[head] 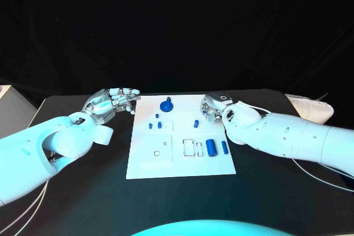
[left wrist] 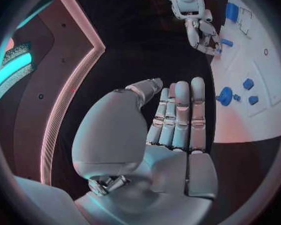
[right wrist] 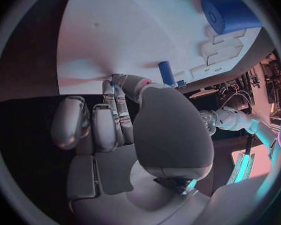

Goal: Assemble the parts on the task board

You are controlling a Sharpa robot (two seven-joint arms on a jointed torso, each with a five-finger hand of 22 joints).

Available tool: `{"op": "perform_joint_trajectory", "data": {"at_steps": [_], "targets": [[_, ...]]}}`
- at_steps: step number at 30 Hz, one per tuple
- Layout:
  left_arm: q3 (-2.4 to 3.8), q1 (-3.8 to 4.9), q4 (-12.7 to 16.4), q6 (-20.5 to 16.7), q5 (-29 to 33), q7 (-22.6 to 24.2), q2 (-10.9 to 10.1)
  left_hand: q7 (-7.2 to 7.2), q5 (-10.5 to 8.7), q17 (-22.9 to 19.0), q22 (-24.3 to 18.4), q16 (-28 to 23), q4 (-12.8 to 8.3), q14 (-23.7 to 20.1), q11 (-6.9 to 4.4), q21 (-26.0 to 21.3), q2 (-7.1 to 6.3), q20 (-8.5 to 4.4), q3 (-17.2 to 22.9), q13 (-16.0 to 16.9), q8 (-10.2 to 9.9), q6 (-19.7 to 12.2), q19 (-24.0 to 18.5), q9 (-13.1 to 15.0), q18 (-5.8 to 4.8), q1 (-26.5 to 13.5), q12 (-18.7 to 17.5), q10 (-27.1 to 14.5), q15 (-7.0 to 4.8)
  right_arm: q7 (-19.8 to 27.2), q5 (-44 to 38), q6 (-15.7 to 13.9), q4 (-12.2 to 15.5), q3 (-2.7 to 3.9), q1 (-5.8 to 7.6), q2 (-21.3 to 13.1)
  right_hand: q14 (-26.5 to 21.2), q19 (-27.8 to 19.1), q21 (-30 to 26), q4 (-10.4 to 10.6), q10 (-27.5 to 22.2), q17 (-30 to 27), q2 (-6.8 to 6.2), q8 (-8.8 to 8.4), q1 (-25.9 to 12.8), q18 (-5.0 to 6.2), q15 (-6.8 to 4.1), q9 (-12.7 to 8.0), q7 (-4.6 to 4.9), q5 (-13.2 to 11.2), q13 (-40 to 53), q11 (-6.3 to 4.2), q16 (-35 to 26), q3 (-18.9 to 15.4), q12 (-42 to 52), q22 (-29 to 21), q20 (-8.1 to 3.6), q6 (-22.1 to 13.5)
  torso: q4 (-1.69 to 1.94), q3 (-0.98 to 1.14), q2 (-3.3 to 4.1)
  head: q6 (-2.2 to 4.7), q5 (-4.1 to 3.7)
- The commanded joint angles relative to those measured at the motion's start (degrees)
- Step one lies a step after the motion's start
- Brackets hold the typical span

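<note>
The white task board (head: 180, 159) lies mid-table. A round blue part (head: 167, 106) stands at its far edge. Small blue pegs (head: 155, 126) lie left of centre and one blue peg (head: 196, 124) lies near the middle. A thick blue cylinder (head: 211, 146) and a thinner one (head: 225, 147) lie at the right. My left hand (head: 114, 100) hovers by the board's far left corner; its fingers (left wrist: 181, 115) are straight and hold nothing. My right hand (head: 216, 107) is over the far right edge, fingers (right wrist: 118, 92) bent down toward the board beside the peg (right wrist: 166, 72), holding a small blue part.
Empty rectangular slots (head: 193, 148) sit left of the thick cylinder. A white object (head: 313, 105) lies at the table's far right and a pale box (head: 9, 105) stands off its left side. Cables (head: 321, 177) hang under my right arm.
</note>
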Motion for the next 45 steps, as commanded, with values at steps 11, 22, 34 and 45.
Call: {"op": "perform_joint_trajectory", "data": {"at_steps": [11,22,34,45], "targets": [[0.06,0.00,-0.60,0.61,1.27,0.07,-0.17,0.42,0.32,-0.08,-0.09,-0.39,0.03,-0.19,0.12,-0.41,-0.07,0.18,-0.34,0.02,-0.02,-0.28,0.21,-0.04,0.83,0.67,0.36,-0.52,0.20,-1.19,-0.16,-5.23,6.66,0.80,1.17,-4.59,2.17,0.41,0.77,-0.22,1.73,0.41,0.62,0.44,0.07,-0.75,-0.22,0.27,-0.01,-0.11,0.11,-1.17,0.62,0.58,0.08,0.54,-0.04,0.25,-0.21,-0.13,-0.09,0.20,-0.11],[0.06,-0.01,-0.61,0.43,1.28,0.10,-0.04,0.42,0.32,-0.08,-0.09,-0.39,0.03,-0.19,0.12,-0.41,-0.07,0.18,-0.34,0.02,-0.02,-0.28,0.21,-0.04,0.83,0.67,0.36,-0.52,0.20,0.06,-0.15,-6.50,16.14,1.14,1.49,-7.80,2.19,0.42,0.90,-0.26,1.79,0.52,0.55,0.51,-0.08,-0.77,-0.22,0.37,-0.03,-0.16,0.11,-1.18,0.75,0.66,0.05,0.70,-0.04,0.28,0.04,-0.17,-0.23,0.12,1.04],[0.05,-0.06,-0.24,-0.54,1.39,0.58,0.35,0.48,0.34,-0.12,-0.15,-0.45,0.07,-0.14,0.17,-0.49,-0.07,0.20,-0.40,0.01,-0.09,-0.41,0.28,-0.07,0.82,0.67,0.38,-0.63,0.23,1.39,-4.77,-4.68,22.60,0.54,-0.21,-4.94,2.17,0.36,0.80,-0.31,1.75,0.41,0.53,0.54,-0.13,-0.74,-0.22,0.44,-0.03,-0.14,0.08,-1.17,0.73,0.76,-0.02,0.57,-0.04,0.27,0.02,-0.30,-0.16,-0.03,2.99],[0.04,-0.16,0.12,-1.09,1.46,0.85,0.72,0.50,0.34,-0.14,-0.18,-0.49,0.09,-0.11,0.19,-0.53,-0.07,0.22,-0.43,0.01,-0.10,-0.44,0.31,-0.07,0.82,0.68,0.40,-0.66,0.25,1.30,-7.04,-5.02,21.54,0.00,-3.25,-1.55,2.14,0.30,0.71,-0.36,1.73,0.31,0.55,0.55,-0.16,-0.71,-0.22,0.49,-0.03,-0.05,0.06,-1.17,0.70,0.90,-0.07,0.46,-0.04,0.23,0.12,-0.25,0.01,-0.64,4.51]]}}
